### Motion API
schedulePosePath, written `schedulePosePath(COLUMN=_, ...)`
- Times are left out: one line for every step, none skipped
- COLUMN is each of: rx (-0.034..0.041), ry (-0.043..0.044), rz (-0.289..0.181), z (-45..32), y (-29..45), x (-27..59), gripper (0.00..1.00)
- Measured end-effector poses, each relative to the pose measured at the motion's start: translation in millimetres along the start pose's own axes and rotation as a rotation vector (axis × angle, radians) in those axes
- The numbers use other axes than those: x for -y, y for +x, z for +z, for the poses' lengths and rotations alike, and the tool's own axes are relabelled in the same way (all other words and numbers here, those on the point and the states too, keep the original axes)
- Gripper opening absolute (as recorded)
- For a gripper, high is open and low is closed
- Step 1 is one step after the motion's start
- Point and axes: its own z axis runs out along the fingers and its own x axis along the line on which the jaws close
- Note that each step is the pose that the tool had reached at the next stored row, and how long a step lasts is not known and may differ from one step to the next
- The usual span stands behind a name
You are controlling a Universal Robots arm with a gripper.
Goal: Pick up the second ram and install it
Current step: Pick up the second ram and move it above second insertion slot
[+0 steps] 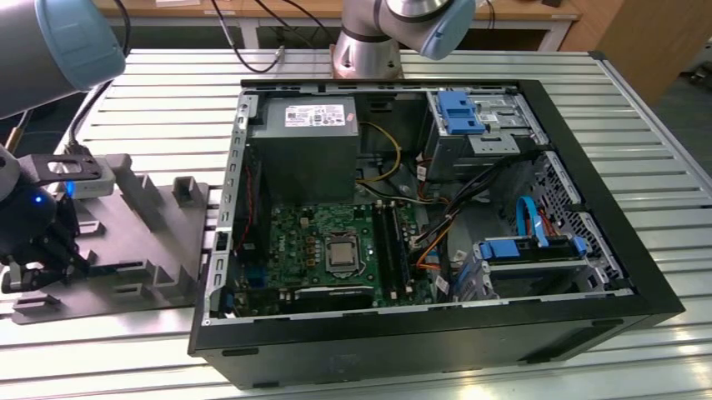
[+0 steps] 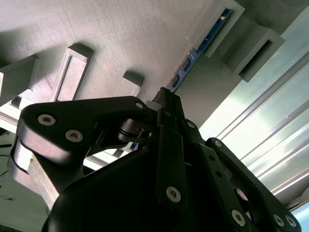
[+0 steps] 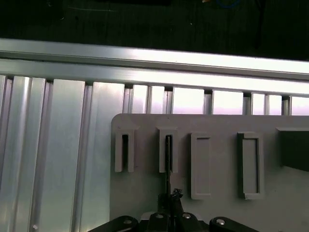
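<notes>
The second ram (image 2: 203,46) is a thin dark stick seen edge-on, standing in a slot of the grey moulded tray (image 2: 120,38). In the first wrist view the ram (image 3: 167,154) runs from the tray's second slot down to my gripper (image 3: 170,197). In both wrist views my gripper (image 2: 165,96) has its black fingers drawn together around the near end of the stick. In the exterior view my gripper (image 1: 33,258) hangs low over the tray (image 1: 156,242) at the far left. The green motherboard (image 1: 312,242) with its long black slots (image 1: 392,242) lies inside the open computer case.
The black computer case (image 1: 445,333) lies open on the ribbed metal table (image 1: 167,100), to the exterior view's right of the tray. Inside it are a grey power supply (image 1: 306,142), blue drive brackets (image 1: 458,112) and loose cables (image 1: 445,208). The arm's base (image 1: 368,50) stands behind the case.
</notes>
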Motion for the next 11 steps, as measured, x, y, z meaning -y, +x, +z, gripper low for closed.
schedulePosePath(rx=0.0005, ry=0.0003, rz=0.011, z=0.0, y=0.0, x=0.0, gripper=0.13)
schedulePosePath(rx=0.001, ry=0.0007, rz=0.025, z=0.0, y=0.0, x=-0.1, gripper=0.13)
schedulePosePath(rx=0.0018, ry=0.0012, rz=0.039, z=0.0, y=0.0, x=-0.1, gripper=0.13)
schedulePosePath(rx=0.0026, ry=0.0015, rz=0.048, z=0.0, y=-0.1, x=-0.1, gripper=0.13)
schedulePosePath(rx=0.003, ry=0.0017, rz=0.053, z=0.0, y=0.0, x=0.0, gripper=0.13)
schedulePosePath(rx=0.0032, ry=0.002, rz=0.055, z=0.0, y=-0.1, x=0.0, gripper=0.13)
schedulePosePath(rx=0.0035, ry=0.0022, rz=0.059, z=0.0, y=0.0, x=0.0, gripper=0.13)
schedulePosePath(rx=0.0037, ry=0.0024, rz=0.064, z=-0.1, y=0.0, x=0.0, gripper=0.13)
schedulePosePath(rx=0.0039, ry=0.0025, rz=0.072, z=-0.1, y=0.0, x=0.0, gripper=0.13)
schedulePosePath(rx=0.0043, ry=0.0028, rz=0.082, z=-0.2, y=0.0, x=0.0, gripper=0.13)
schedulePosePath(rx=0.0047, ry=0.0031, rz=0.092, z=-0.2, y=0.0, x=0.0, gripper=0.13)
